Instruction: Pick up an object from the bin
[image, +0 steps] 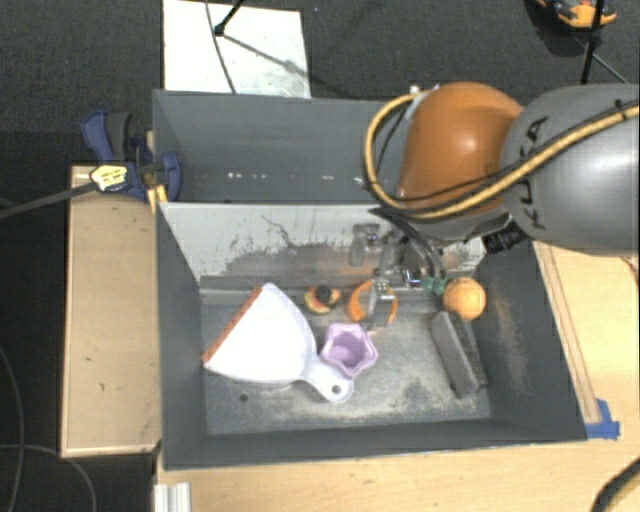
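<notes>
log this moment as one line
claw over small orange piece | place: back of bin floor | nearby: purple cup, white scoop, orange ball

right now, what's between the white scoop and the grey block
The purple cup, close by the white scoop; from it to the grey block the floor is bare, as the camera view shows.

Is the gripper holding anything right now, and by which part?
Cannot tell. The gripper is down at a small orange piece beside the purple cup; a grip isn't visible.
</notes>
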